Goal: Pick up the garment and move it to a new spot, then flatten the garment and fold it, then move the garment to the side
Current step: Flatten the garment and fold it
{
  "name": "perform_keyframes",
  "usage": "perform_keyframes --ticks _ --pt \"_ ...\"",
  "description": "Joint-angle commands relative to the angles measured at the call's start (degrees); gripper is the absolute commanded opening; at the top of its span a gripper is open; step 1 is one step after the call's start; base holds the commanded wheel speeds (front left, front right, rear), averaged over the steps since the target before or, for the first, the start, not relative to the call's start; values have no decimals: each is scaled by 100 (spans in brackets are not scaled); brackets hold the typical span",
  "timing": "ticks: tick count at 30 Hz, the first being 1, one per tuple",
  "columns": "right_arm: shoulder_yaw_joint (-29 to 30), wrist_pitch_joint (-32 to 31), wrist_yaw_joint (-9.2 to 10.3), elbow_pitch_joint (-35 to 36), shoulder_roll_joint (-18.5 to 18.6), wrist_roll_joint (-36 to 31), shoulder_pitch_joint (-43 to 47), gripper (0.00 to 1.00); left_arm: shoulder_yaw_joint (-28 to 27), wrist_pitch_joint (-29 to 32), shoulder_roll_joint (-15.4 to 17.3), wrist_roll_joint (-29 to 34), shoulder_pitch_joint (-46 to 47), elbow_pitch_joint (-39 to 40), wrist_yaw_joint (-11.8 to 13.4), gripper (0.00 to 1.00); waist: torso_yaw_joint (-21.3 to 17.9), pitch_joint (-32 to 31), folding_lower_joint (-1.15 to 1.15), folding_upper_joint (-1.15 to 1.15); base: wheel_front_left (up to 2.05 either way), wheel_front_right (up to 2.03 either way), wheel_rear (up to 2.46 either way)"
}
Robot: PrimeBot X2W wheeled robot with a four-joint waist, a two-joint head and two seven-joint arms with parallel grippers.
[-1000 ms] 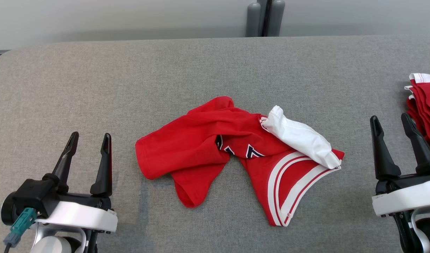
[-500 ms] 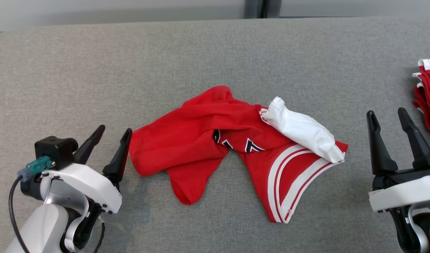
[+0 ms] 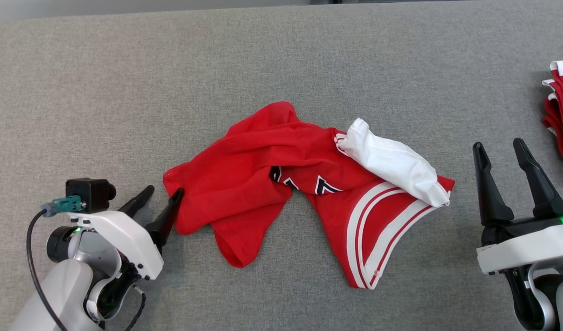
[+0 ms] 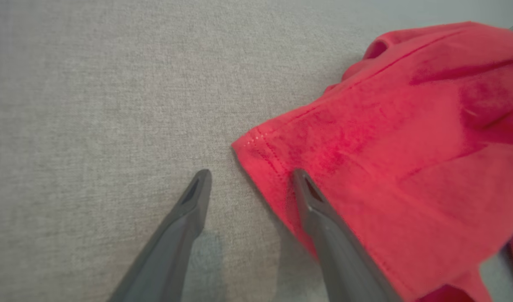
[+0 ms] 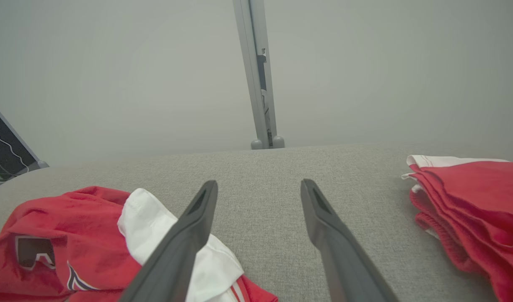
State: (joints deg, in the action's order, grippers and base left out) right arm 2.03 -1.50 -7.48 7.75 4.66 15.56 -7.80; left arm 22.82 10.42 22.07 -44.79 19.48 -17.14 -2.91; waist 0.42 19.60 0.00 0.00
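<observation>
L tool (image 3: pixel 165 189) advanced since 1 s ago to the 9 o'clock hem corner of garment (image 3: pixel 263 170); jaws apart, hem between them. R tool (image 3: pixel 498 144) apart, idle at 3 o'clock. Garment lies crumpled mid-worktop (image 3: pixel 125 92). Judged light, limp, not slippery; hem corner to be pinched.

One crumpled red garment (image 3: pixel 263 184), one pile of folded garments (image 3: pixel 562 110), two hands (image 3: pixel 165 189) (image 3: pixel 497 142), one grey table (image 3: pixel 125 69).

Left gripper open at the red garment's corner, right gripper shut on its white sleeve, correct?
No: the right gripper is open over the table, clear of the white sleeve, per the head view. The left gripper is open at the corner of the red garment.
</observation>
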Motion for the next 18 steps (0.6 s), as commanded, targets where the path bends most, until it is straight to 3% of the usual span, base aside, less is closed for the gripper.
perform_keyframes --ticks 1,12,13,14,15,16,17,18 --pt "15 19 -4 -24 16 17 -73 100 27 57 -17 -51 155 -43 -70 100 4 14 0 0 0 0 0" --pt "-48 1 -4 -31 13 71 -146 100 226 105 -34 -22 361 -441 -233 98 -69 103 0 0 0 0 0" --pt "-46 6 -4 -37 14 76 -147 100 243 85 -51 -21 390 -487 -254 91 -80 107 0 0 0 0 0" --pt "-49 12 -4 -40 13 81 -144 100 278 98 -54 -8 420 -532 -264 75 -92 109 0 0 0 0 0" --pt "-48 17 -4 -41 11 90 -142 100 324 117 -38 23 433 -570 -277 47 -108 113 0 0 0 0 0" --pt "-39 21 -4 -49 9 95 -139 100 341 86 -45 19 442 -598 -292 36 -121 116 0 0 0 0 0" --pt "-23 29 -4 -53 7 96 -133 100 364 72 -60 11 460 -623 -306 0 -130 116 0 0 0 0 0" --pt "-8 39 -4 -52 3 95 -124 100 395 50 -49 47 486 -639 -327 0 -138 117 0 0 0 0 0"
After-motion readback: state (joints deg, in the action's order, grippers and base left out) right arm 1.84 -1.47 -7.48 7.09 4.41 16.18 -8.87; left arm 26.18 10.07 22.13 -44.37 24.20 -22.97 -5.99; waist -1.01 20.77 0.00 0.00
